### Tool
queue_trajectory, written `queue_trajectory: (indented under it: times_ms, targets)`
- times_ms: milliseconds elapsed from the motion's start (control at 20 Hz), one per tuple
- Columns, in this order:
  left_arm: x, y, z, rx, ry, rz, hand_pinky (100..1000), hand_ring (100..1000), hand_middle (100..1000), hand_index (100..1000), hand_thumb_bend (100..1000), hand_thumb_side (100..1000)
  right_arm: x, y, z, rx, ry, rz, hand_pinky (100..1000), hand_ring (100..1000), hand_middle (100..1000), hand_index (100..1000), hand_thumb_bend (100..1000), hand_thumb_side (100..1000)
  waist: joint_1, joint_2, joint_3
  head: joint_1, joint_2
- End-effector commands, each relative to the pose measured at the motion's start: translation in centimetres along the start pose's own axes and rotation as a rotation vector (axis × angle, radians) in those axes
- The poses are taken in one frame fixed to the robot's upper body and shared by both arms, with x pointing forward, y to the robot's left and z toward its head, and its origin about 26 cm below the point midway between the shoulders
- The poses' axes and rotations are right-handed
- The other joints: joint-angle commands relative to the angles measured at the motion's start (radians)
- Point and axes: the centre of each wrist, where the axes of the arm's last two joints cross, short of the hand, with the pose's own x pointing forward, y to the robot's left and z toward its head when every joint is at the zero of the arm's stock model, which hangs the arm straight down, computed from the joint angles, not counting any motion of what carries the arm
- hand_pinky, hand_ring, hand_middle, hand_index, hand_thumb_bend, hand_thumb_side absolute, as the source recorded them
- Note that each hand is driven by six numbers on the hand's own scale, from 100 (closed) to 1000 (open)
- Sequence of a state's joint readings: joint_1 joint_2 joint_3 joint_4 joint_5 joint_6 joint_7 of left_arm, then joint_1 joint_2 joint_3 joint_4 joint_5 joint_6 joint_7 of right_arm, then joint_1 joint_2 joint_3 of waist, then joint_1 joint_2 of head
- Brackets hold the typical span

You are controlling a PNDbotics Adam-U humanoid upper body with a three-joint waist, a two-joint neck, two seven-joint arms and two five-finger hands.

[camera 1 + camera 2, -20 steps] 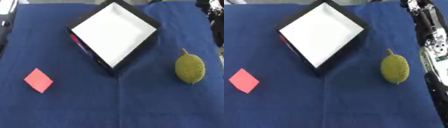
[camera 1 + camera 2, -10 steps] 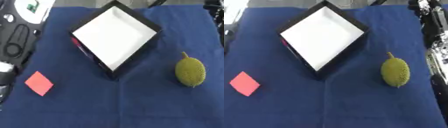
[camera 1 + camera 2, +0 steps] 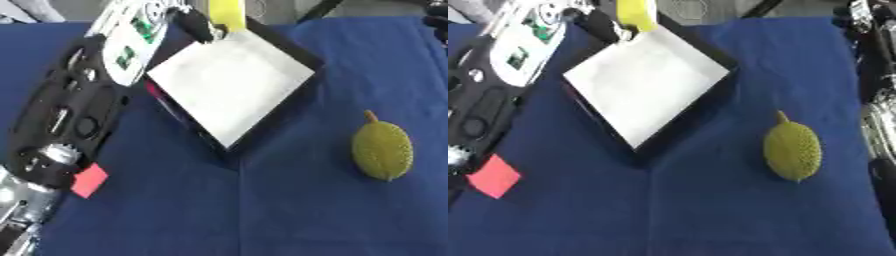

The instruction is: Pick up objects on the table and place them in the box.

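Note:
The black box (image 3: 302,92) with a white floor (image 3: 227,82) stands diamond-wise at the upper middle. My left arm (image 3: 74,115) reaches in from the lower left and runs up beside the box. At the box's far corner my left hand (image 3: 197,24) has its dark fingers curled on a yellow object (image 3: 227,12). A green spiky fruit (image 3: 792,149) lies on the blue cloth to the right of the box. A red square piece (image 3: 493,176) lies at the left, partly under the arm. My right arm (image 3: 878,100) shows, along the right edge.
A blue cloth (image 3: 262,210) covers the table. Pale and dark shapes stand beyond the far edge.
My left arm has come in from the left and stretched up to the box's far corner, bringing a yellow object with it. The fruit and the red piece stay put.

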State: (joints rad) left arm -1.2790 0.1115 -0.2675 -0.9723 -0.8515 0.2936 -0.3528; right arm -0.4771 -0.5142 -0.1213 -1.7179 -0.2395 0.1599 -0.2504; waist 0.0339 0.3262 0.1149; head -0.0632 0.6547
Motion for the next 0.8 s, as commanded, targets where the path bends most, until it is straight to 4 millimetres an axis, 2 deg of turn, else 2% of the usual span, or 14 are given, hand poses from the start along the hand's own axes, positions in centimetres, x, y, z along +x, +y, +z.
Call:
queue_trajectory:
  times_ms: [50, 250, 300, 450, 600, 700, 800]
  targets:
    - [-0.2, -0.2, -0.4, 0.031, 0.014, -0.028, 742, 772, 767, 639, 344, 100, 1.7, 0.1, -0.5, -0.009, -0.065, 0.009, 1000, 852, 749, 864, 100, 704, 0.003, -0.012, -0.006, 0.011, -0.016]
    - [-1.0, -1.8, -1.0, 0.008, 0.031, -0.052, 753, 784, 782, 676, 363, 100, 2.1, 0.5, -0.6, -0.012, -0.086, 0.001, 1000, 851, 748, 864, 100, 708, 0.001, -0.007, -0.013, 0.018, -0.018]
    - [-1.1, -2.0, -1.0, 0.0, 0.032, -0.061, 771, 805, 805, 731, 408, 118, 2.1, 0.6, -0.6, -0.011, -0.088, -0.001, 1000, 850, 747, 864, 100, 711, 0.001, -0.006, -0.015, 0.019, -0.019]
    - [-1.4, -2.2, -1.1, -0.012, 0.027, -0.089, 829, 866, 869, 869, 519, 345, 2.1, 0.7, -0.6, -0.007, -0.087, -0.004, 1000, 849, 746, 863, 100, 715, 0.001, -0.005, -0.015, 0.018, -0.02]
    - [-1.5, -1.9, -1.1, -0.003, 0.027, -0.107, 843, 880, 881, 908, 596, 463, 2.1, 0.7, -0.6, -0.004, -0.084, -0.008, 1000, 848, 745, 863, 100, 718, 0.001, -0.006, -0.014, 0.017, -0.015]
    - [-1.5, -1.6, -1.0, 0.013, 0.024, -0.116, 840, 879, 878, 906, 614, 468, 2.0, 0.7, -0.5, -0.004, -0.08, -0.009, 1000, 848, 745, 863, 100, 719, 0.001, -0.007, -0.013, 0.017, -0.011]
    - [-1.5, -1.0, -1.0, 0.033, 0.019, -0.111, 831, 873, 871, 896, 583, 443, 2.0, 0.7, -0.5, -0.006, -0.078, -0.009, 1000, 848, 745, 863, 100, 721, 0.002, -0.008, -0.012, 0.017, -0.006]
